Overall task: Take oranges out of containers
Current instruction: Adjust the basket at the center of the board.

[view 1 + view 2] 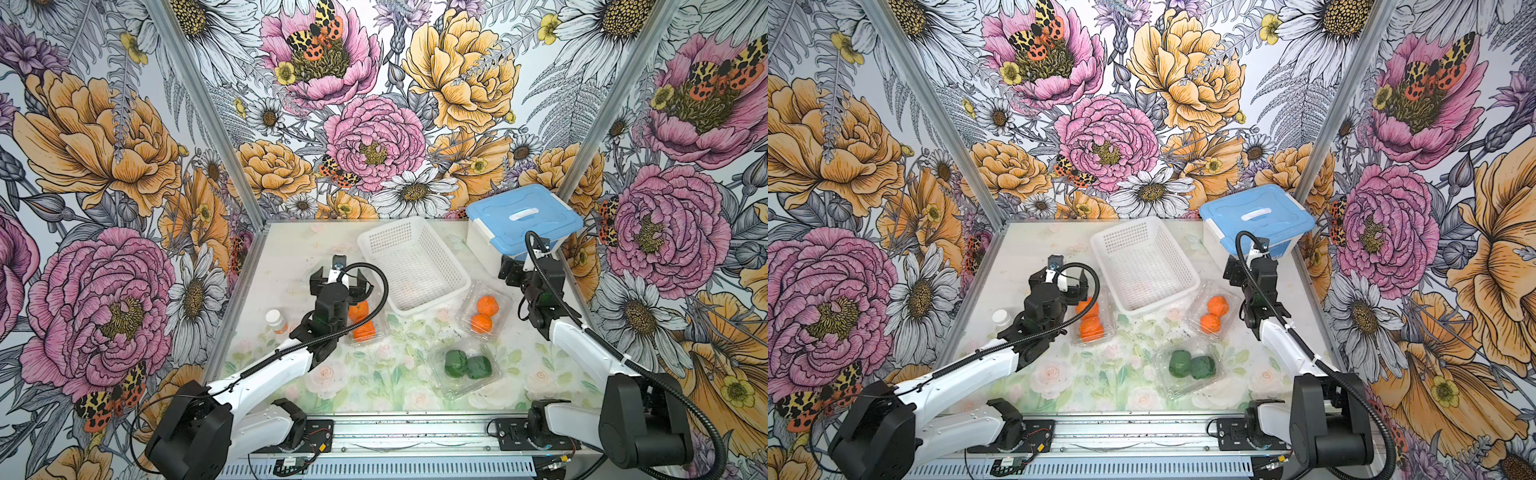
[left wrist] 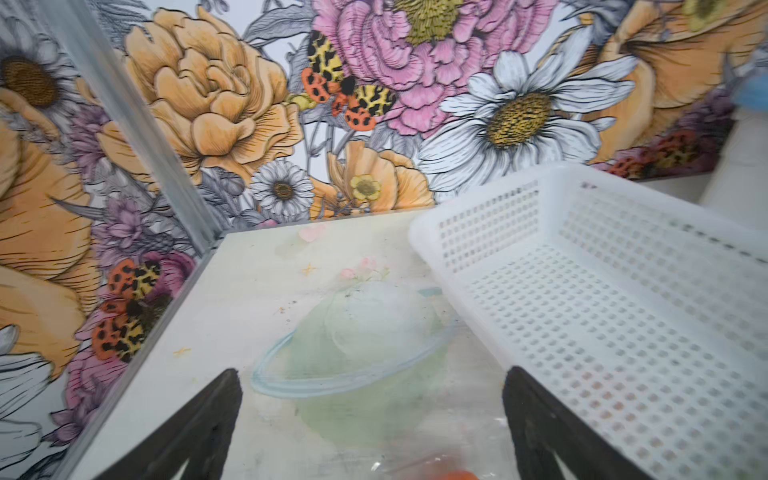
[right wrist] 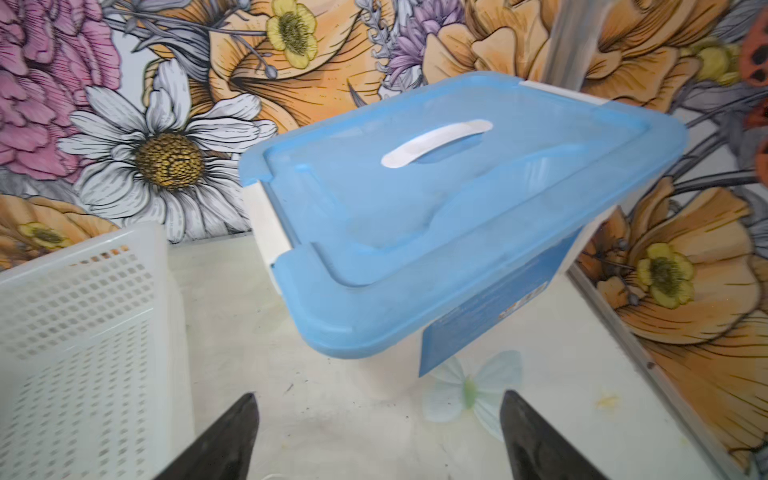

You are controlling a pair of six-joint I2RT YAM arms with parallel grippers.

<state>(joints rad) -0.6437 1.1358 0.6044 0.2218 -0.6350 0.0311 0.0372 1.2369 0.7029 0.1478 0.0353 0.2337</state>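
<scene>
Left gripper point(image 2: 374, 369) wide open, empty (right gripper point(image 3: 380, 394) too); orange point(image 1: 1093, 327) just behind fingertips: draw back, lower, straddle fruit.

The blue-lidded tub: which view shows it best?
The right wrist view: the tub is large there, its lid handle clear. Both top views show it small. The left wrist view shows only a blurred edge.

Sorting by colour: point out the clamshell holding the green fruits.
The clamshell nearest the robot's base: two green fruits inside; the other two clamshells hold orange ones.
</scene>
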